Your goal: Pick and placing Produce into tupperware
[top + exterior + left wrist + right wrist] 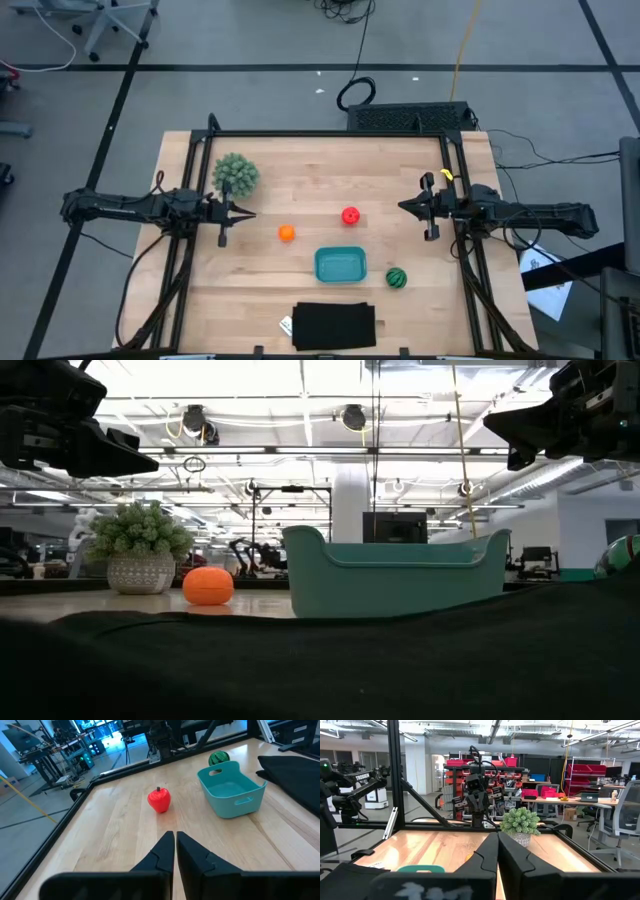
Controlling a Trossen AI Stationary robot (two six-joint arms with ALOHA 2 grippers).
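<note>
Three produce pieces rest on the wooden table: an orange one (pixel 287 233) left of centre, a red one (pixel 350 215) in the middle, and a striped green one (pixel 397 278) near the tub's right. The teal tupperware (pixel 340 265) stands open near the front centre. My left gripper (pixel 250 214) hovers shut at the table's left side, pointing toward the centre, clear of everything. My right gripper (pixel 402 207) hovers shut at the right side, facing it. In the left wrist view the red piece (pixel 159 800), the tub (pixel 231 788) and the green piece (pixel 219 757) lie ahead of the shut fingers (pixel 175 852).
A bushy green plant in a pot (pixel 235 174) stands at the far left, close to my left gripper. A flat black rectangle (pixel 334 326) lies at the near edge, in front of the tub. A black frame (pixel 330 134) borders the table's sides.
</note>
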